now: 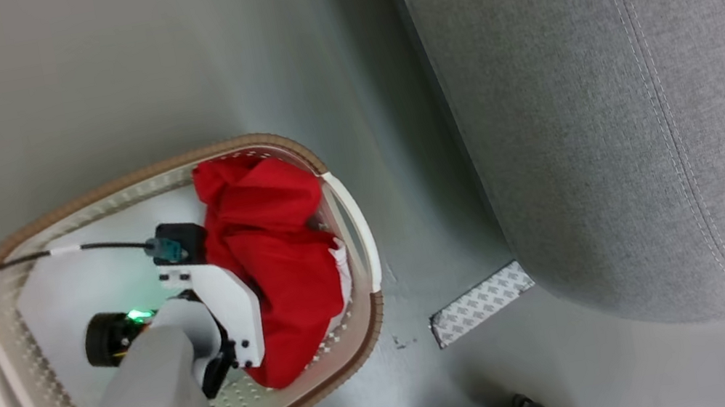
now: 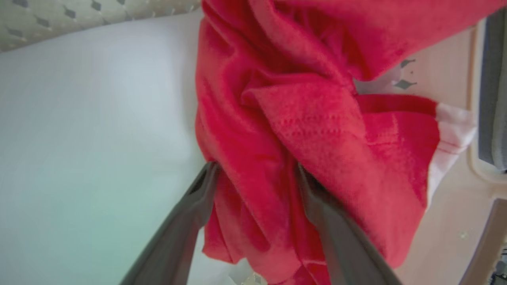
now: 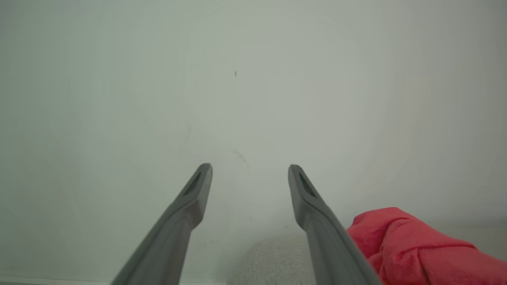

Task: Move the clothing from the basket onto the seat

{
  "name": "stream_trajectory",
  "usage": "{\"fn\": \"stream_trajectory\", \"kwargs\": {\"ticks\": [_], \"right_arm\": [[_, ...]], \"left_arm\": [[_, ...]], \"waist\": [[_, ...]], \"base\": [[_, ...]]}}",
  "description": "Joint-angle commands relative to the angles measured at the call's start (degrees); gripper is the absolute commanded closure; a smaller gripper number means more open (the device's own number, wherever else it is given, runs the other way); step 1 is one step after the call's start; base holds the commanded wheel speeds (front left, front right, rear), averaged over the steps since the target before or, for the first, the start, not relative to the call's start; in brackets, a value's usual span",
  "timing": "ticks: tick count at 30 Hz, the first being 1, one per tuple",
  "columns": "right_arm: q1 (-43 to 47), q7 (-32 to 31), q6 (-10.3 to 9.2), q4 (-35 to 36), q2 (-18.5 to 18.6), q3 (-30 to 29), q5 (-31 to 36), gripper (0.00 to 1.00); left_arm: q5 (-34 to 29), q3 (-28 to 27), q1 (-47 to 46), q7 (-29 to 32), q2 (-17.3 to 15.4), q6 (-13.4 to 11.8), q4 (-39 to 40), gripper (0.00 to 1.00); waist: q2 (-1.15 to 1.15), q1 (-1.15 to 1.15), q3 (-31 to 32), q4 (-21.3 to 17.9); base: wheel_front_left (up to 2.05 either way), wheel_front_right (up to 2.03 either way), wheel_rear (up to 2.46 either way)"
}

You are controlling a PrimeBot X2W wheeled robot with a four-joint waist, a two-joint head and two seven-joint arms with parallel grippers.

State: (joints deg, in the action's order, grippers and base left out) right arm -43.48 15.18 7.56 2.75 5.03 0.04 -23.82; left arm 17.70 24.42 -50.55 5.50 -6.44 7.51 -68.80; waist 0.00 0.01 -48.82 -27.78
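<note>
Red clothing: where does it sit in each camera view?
Head view: red clothing heaped at the right end of the basket.
Left wrist view: centre and right, between the fingers of the open left gripper.
Right wrist view: another red piece, lower right, beside the grey seat.
Shared landmark: the basket's perforated wall, head and left wrist views.

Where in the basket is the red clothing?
Head view, lower left: the red clothing is bunched at the right end of the basket, the open left gripper straddling a fold.
</note>
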Motion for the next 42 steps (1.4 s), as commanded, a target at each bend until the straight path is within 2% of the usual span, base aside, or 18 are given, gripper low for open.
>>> {"fn": "stream_trajectory", "kwargs": {"ticks": [1, 7, 14, 17, 18, 19, 20, 21, 22, 26, 32, 36, 42], "right_arm": [[-0.42, -0.07, -0.15, -0.26, -0.29, 0.15, -0.26, 0.00], [0.92, -0.07, -0.15, -0.80, -0.76, 0.90, 0.10, 0.00], [1.29, -0.07, -0.15, -1.16, -1.18, 1.52, -0.01, 0.00], [1.39, -0.07, -0.15, -1.25, -1.34, 1.88, -0.03, 0.00], [1.44, -0.07, -0.15, -1.33, -1.39, 1.96, -0.04, 0.00], [1.45, -0.07, -0.15, -1.43, -1.45, 2.07, -0.06, 0.00], [1.42, -0.07, -0.15, -1.56, -1.49, 2.16, -0.12, 0.00], [1.35, -0.07, -0.15, -1.71, -1.55, 2.25, -0.19, 0.00], [1.29, -0.07, -0.15, -1.87, -1.60, 2.32, -0.26, 0.00], [0.81, -0.07, -0.15, -2.61, -1.78, 2.77, -0.35, 0.00], [0.09, -0.07, -0.15, -3.43, -1.90, 3.55, -0.42, 0.00], [0.46, -0.07, -0.15, -3.87, -1.46, 3.41, 0.33, 0.00], [2.63, -0.07, -0.15, -5.06, 0.84, 3.40, 1.51, 0.00]], "left_arm": [[0.60, 0.53, -0.22, 1.05, -0.03, -0.09, -0.70, 0.00], [4.95, 6.80, -0.29, 7.40, 0.85, -0.08, 1.08, 0.00], [12.39, 16.65, 1.17, 13.59, -1.20, -0.04, 6.80, 0.00], [16.72, 21.38, 1.33, 12.92, -3.27, -0.04, 11.61, 0.00], [18.51, 22.48, 1.21, 12.35, -4.02, -0.04, 12.87, 0.04], [19.71, 23.83, 0.98, 11.84, -4.84, -0.04, 14.01, 0.26], [21.14, 25.24, 0.73, 11.36, -5.45, -0.04, 15.00, 0.62], [22.37, 26.47, 0.50, 10.89, -6.13, -0.04, 15.71, 0.91], [23.39, 27.73, 0.26, 10.51, -6.80, -0.04, 16.26, 1.00], [26.95, 31.87, -0.94, 8.71, -9.01, -0.04, 17.08, 1.00], [30.84, 35.64, -2.22, 5.18, -10.67, -0.05, 15.52, 1.00], [32.19, 37.29, -2.12, 3.01, -9.78, -0.05, 14.46, 1.00], [35.39, 40.21, -0.21, -2.01, -7.57, -0.05, 14.23, 1.00]], "waist": [[0.00, -0.01, -1.08, -0.77], [0.00, -0.01, -2.11, -0.59], [0.00, -0.01, -2.80, -0.45], [0.00, -0.01, -3.04, -0.47], [0.00, -0.01, -3.07, -0.47], [0.00, -0.01, -3.07, -0.51], [0.00, -0.01, -3.05, -0.56], [0.00, -0.01, -2.99, -0.61], [0.00, -0.01, -2.89, -0.67], [0.00, -0.01, -2.30, -0.97], [0.00, -0.01, -0.57, -1.40], [0.00, -0.01, 1.48, -0.40], [0.00, -0.01, 8.19, 2.86]], "base": [[0.00, 0.00, 0.00], [0.00, 0.00, 0.00], [0.00, 0.00, 0.00], [0.00, 0.00, 0.00], [0.00, 0.00, 0.00], [0.00, 0.00, 0.00], [0.00, 0.00, 0.00], [0.00, 0.00, 0.00], [0.00, 0.00, 0.00], [0.00, 0.00, 0.00], [0.00, 0.00, 0.00], [0.00, 0.00, 0.00], [0.00, 0.00, 0.00]]}}
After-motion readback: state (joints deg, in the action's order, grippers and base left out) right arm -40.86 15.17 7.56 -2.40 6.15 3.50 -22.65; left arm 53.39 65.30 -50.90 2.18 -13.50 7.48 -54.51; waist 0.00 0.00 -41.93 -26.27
